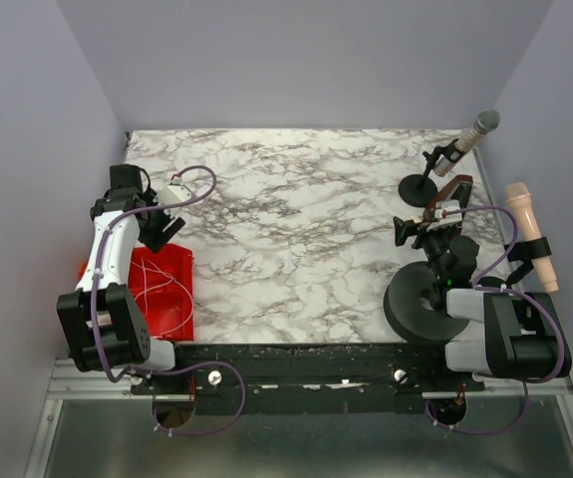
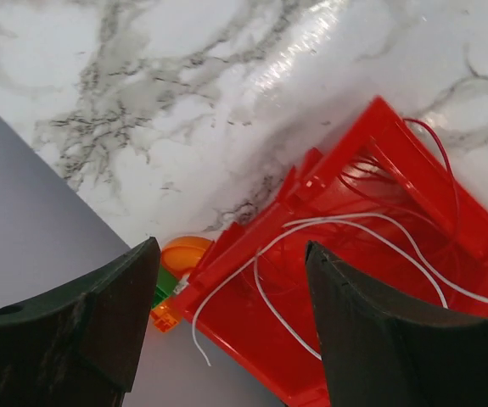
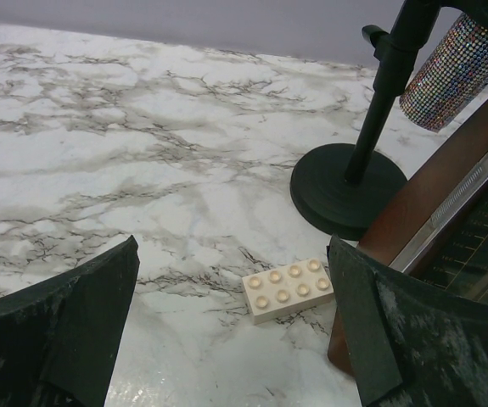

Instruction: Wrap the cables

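Marble table (image 1: 306,229), grey walls around it. Red bin (image 1: 187,289) at the left near edge. White cables (image 2: 328,220) lie loose inside it, one end trailing over the rim. Left gripper (image 2: 231,254) hangs above the bin, jaws apart, empty. Right gripper (image 3: 232,246) also released, over bare marble near a mic stand (image 3: 345,191) and a cream brick (image 3: 288,290).

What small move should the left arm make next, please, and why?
Probably lower the left claw, which is open and empty, onto the white cable lying loose in the red tray beneath it. Nothing is gripped yet, so wrapping cannot start.
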Action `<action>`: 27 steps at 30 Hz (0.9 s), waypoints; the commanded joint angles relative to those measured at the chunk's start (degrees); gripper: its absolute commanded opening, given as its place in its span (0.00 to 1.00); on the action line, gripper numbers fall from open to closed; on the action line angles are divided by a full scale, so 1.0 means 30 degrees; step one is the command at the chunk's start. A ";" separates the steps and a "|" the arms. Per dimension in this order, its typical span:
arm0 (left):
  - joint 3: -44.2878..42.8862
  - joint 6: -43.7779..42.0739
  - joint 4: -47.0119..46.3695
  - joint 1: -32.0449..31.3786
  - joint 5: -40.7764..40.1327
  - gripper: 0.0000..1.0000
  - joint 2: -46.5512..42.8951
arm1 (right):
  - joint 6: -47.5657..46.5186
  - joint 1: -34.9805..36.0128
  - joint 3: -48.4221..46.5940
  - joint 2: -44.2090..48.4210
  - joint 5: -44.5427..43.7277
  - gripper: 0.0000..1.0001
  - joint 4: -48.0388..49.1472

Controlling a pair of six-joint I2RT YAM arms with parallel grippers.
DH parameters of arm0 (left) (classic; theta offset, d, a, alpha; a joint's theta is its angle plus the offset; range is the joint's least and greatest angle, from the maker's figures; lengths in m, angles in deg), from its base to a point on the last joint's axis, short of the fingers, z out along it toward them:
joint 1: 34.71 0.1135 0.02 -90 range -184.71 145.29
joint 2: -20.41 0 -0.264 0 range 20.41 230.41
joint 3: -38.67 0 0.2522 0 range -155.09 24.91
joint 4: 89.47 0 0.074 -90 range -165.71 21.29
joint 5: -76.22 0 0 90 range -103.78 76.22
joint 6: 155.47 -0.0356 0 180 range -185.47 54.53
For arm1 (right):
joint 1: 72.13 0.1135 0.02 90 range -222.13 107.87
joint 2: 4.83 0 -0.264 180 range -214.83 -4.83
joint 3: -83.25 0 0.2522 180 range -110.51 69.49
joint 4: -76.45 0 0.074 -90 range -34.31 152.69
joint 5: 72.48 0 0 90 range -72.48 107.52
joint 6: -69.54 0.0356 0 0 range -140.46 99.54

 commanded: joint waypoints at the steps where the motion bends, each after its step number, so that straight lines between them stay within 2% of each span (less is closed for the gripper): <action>1: 0.0612 -0.4793 0.2204 0.0206 0.1328 0.78 -0.0512 | 0.0058 -0.0129 -0.0026 -0.0241 -0.0377 1.00 0.0512; 7: 0.1110 -0.7255 0.2236 0.0206 0.1742 0.78 0.0393 | 0.0058 -0.0129 -0.0026 -0.0241 -0.0377 1.00 0.0512; 10: 0.1753 -0.8253 0.0077 0.0206 0.1567 0.68 0.0892 | 0.0058 -0.0129 -0.0026 -0.0241 -0.0377 1.00 0.0512; 13: 0.1962 -0.8488 -0.1982 0.0177 0.2354 0.65 0.1126 | 0.0058 -0.0129 -0.0026 -0.0241 -0.0377 1.00 0.0512; 17: 0.0791 -1.0476 0.0821 -0.0203 0.3586 0.61 0.2150 | 0.0058 -0.0129 0.0003 -0.0241 -0.0377 1.00 0.0541; 19: 0.0584 -1.1417 0.1530 -0.0408 0.3297 0.52 0.2649 | 0.0058 -0.0129 -0.0026 -0.0241 -0.0406 1.00 0.0542; 22: 0.0147 -1.0747 0.0478 -0.0701 0.2855 0.35 0.3410 | 0.0058 -0.0129 -0.0026 -0.0241 -0.0406 1.00 0.0542; 26: -0.1988 -1.0744 0.1762 -0.1286 0.3235 0.14 0.4845 | 0.0058 -0.0129 -0.0026 -0.0241 -0.0406 1.00 0.0513; 27: -0.2429 -1.0948 0.1997 -0.1375 0.3439 0.13 0.5138 | 0.0116 -0.0129 -0.0026 -0.0241 -0.0609 1.00 0.0512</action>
